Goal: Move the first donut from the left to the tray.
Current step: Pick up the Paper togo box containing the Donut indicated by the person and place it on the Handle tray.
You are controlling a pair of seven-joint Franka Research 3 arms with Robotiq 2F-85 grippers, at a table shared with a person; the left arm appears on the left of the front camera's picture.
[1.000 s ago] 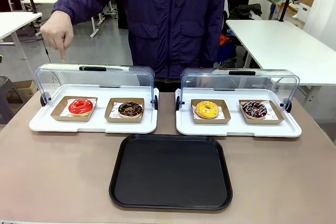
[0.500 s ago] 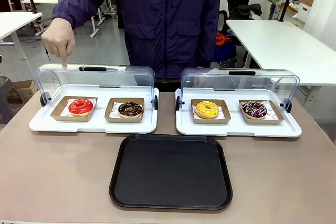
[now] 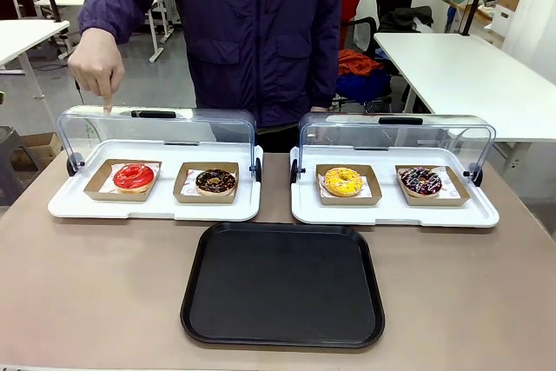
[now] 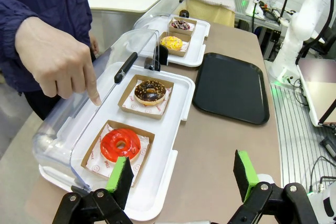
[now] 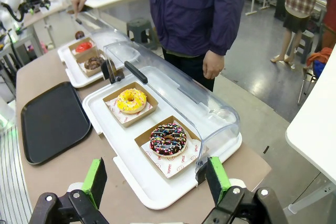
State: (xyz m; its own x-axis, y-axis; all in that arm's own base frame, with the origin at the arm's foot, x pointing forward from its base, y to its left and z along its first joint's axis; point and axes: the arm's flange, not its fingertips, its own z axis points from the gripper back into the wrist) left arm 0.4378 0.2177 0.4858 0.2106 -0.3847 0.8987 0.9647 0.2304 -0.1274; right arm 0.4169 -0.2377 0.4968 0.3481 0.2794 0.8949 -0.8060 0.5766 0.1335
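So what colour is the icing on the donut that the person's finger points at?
Glossy red icing on the donut, clearest in the left wrist view, under the person's hand.

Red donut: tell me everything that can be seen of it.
The red donut is a ring with glossy red icing over paler dough. It lies flat on printed white paper in a shallow square brown cardboard holder, at the left end of the left white tray, whose clear lid stands open behind it. A chocolate donut sits beside it. A person's hand points down above the lid; nothing touches the icing.
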